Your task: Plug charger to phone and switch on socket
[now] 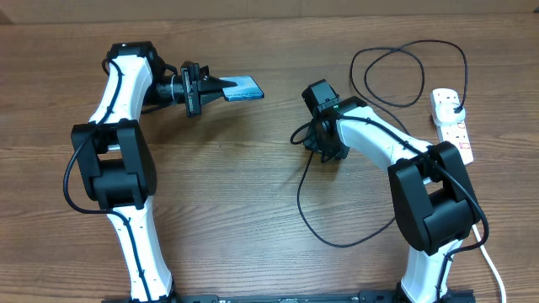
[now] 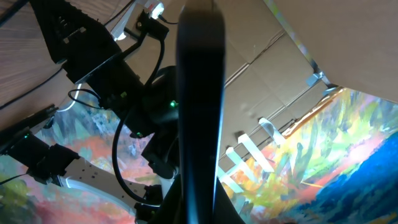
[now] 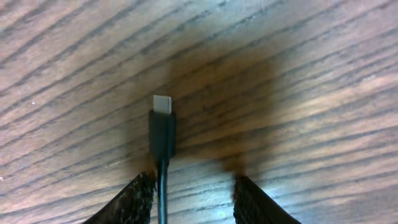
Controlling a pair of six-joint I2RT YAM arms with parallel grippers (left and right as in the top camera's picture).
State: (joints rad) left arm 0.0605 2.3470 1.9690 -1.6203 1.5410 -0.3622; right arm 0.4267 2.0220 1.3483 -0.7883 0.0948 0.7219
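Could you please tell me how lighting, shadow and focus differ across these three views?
Overhead: even light, sharp throughout, only soft shadows on the table. Left wrist: the phone is a dark, blurred bar up the centre. Right wrist: the charger tip is crisp inside a dark shadow patch, with pale sheen on the wood to the right.

Looks like a robotics lab: wood-grain table [image 1: 253,194], cardboard sheet [image 1: 278,7] along its far edge, brightly painted wall [image 2: 348,155] nearby.

Open table [image 1: 236,194] left of charger [image 1: 299,202] loop
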